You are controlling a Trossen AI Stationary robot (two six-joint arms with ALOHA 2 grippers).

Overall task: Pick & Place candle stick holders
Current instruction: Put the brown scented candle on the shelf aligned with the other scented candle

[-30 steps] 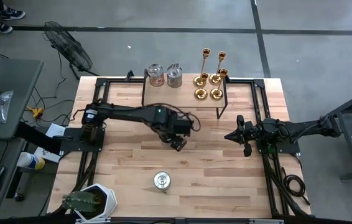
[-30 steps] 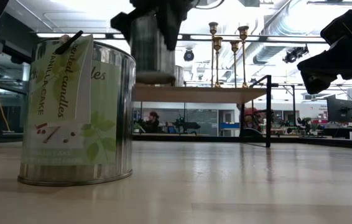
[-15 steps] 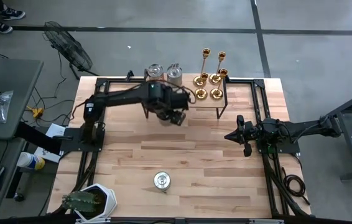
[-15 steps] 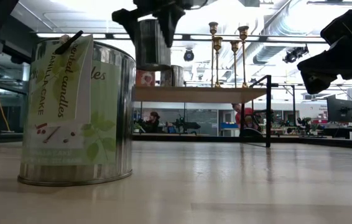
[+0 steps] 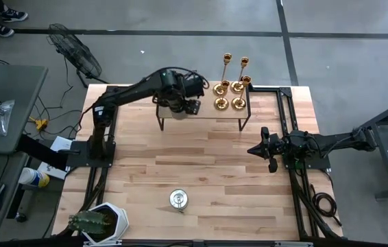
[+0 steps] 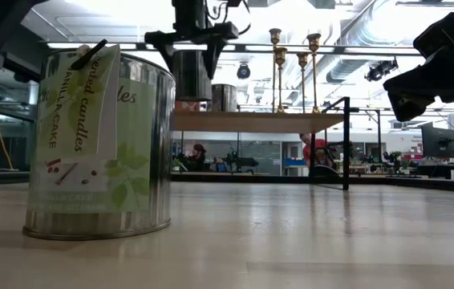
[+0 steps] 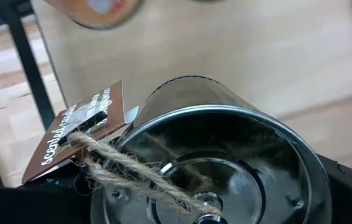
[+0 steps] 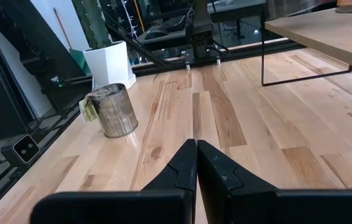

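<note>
Left gripper (image 5: 180, 104) carried tin (image 7: 213, 162) shelfward, twine visible

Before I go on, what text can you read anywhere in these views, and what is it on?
"...ented candles", cut off at its start: paper tag tied to the near tin on the table.
"...NILLA CAKE": same tag, below that.
"...LA CAKE": faintly on the tin's green label; its smaller print is unreadable.
"scented...": brown tag on the tin in the left gripper; the rest is too blurred.

- It is a big robot lab or workshop.
- A grey concrete floor (image 5: 180, 41) lies around the pale wooden table (image 5: 201, 171).
- Bright ceiling lights and silver pipes (image 6: 363, 32) hang overhead.
</note>
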